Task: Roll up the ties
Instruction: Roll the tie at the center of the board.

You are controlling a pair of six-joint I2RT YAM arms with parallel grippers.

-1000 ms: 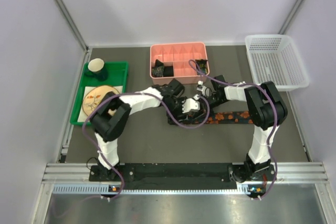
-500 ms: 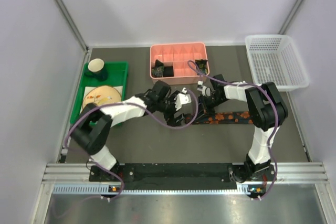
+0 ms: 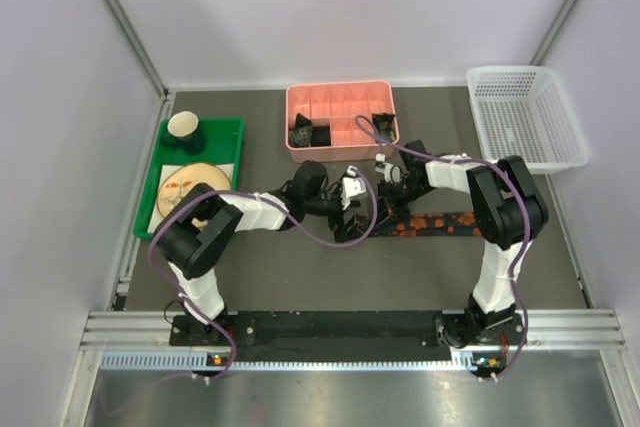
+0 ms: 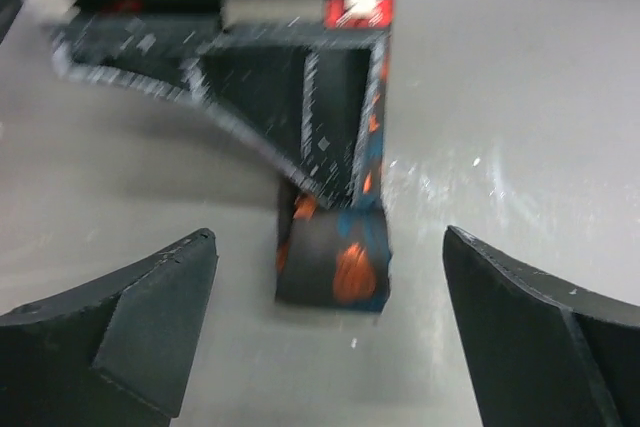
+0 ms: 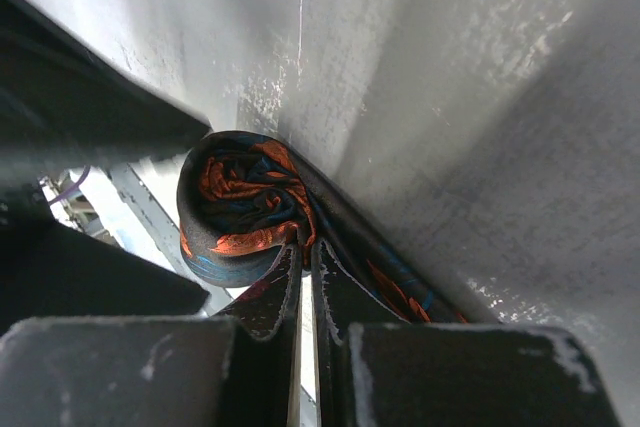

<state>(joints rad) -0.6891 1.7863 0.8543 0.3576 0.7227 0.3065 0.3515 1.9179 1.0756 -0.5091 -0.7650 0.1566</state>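
Black fabric necktie with red-orange blotches (image 4: 335, 265) lies part-rolled near the middle of the grey table (image 3: 270, 277), tail toward the right edge. Right gripper (image 5: 303, 247) pinches the roll's edge, likely against unwinding; left gripper (image 4: 327, 237) straddles it, wide open.

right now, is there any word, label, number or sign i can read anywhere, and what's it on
No text can be read in any view.
Red-and-white patch on the right gripper: a label perhaps, too blurred to read.
Plate in the green tray: a drawn motif, too small to tell any lettering.
Red-orange tie: blotches only, no letters.
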